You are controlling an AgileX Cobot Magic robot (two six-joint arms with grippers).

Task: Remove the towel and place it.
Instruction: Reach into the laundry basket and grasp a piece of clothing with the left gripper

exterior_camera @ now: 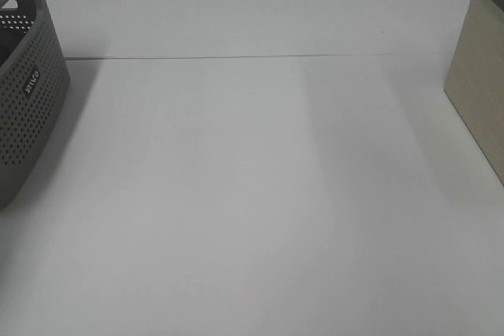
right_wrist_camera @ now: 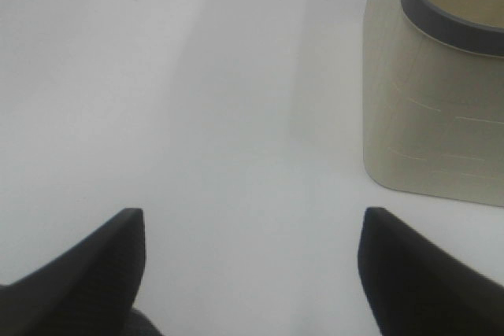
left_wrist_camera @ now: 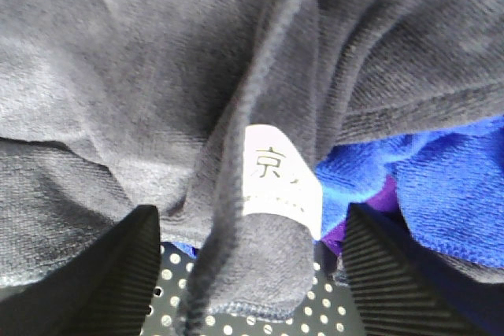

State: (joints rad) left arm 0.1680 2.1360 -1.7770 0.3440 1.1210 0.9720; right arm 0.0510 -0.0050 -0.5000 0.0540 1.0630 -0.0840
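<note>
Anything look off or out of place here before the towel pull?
Nothing spilled or damaged. The towel lies bunched in the perforated basket over a blue cloth and a purple cloth, its tag inside the open left end effector. The table and beige bin look normal.

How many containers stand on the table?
2: a grey perforated basket at the left edge and a beige bin at the right edge. Others may lie outside the view.

White tag (left_wrist_camera: 279, 179) on the towel (left_wrist_camera: 134, 76) reads "京" (basket label (exterior_camera: 32, 83) illegible).
</note>
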